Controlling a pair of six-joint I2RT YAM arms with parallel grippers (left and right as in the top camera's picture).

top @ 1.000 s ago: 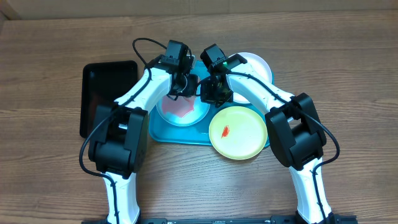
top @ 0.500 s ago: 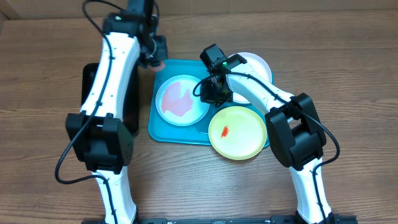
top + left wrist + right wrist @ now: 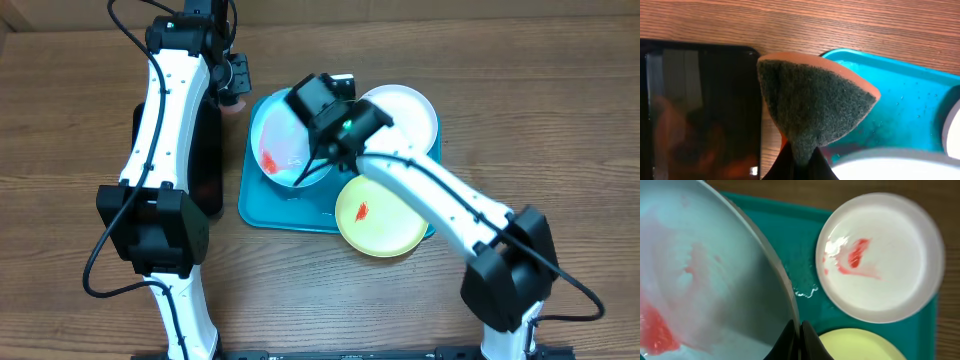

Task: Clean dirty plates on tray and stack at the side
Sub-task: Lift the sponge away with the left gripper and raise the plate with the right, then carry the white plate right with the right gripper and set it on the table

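Overhead — right fingers (image 3: pixel 797 334) pinch the tilted blue plate (image 3: pixel 281 150); left fingers (image 3: pixel 801 159) clamp a sponge (image 3: pixel 815 105), seemingly beside the tray (image 3: pixel 262 206).

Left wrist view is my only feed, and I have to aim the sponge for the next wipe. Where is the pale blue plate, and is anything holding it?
Observer: The right gripper pinches the pale blue plate by its rim, tilted up over the tray.
Operator: Is it clean yet?
Observer: No, a red smear shows on its face.
Operator: And the other two?
Observer: The white plate and the yellow-green plate are each smeared red too.
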